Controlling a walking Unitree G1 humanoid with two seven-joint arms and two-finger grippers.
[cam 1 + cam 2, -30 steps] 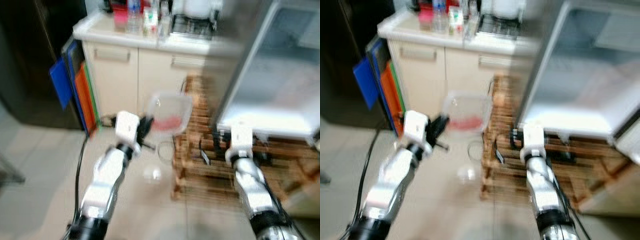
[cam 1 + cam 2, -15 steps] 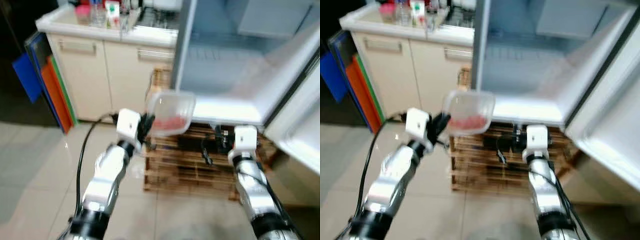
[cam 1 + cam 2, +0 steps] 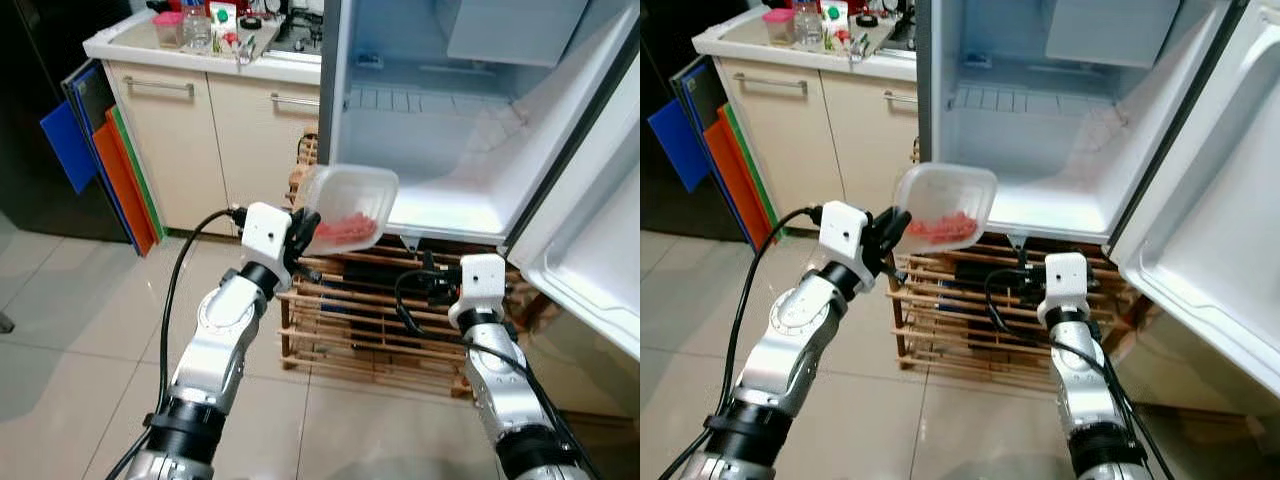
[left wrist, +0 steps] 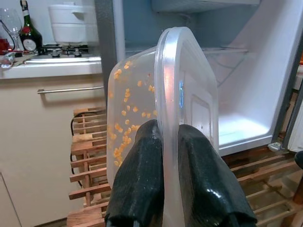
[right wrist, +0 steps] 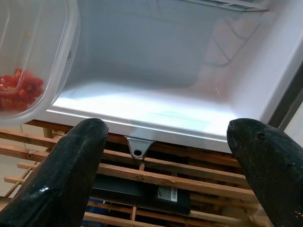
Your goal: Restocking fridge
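the view has just turned a little further toward the open fridge (image 3: 450, 150), so the left pincer (image 3: 297, 238), pinching the rim of the lidded plastic container (image 3: 347, 207) of red food, faces the bare bottom shelf, right pincer (image 5: 165, 156) spread wide below.

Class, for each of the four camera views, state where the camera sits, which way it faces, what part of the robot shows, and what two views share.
Left eye: head, looking down at both arms and the open fridge.
Right eye: same head and scene, shifted.
Left wrist: along the left gripper, jaws clamped on the plastic container.
Right wrist: along the right gripper, jaws spread, facing the fridge floor.
Shared: container and fridge.
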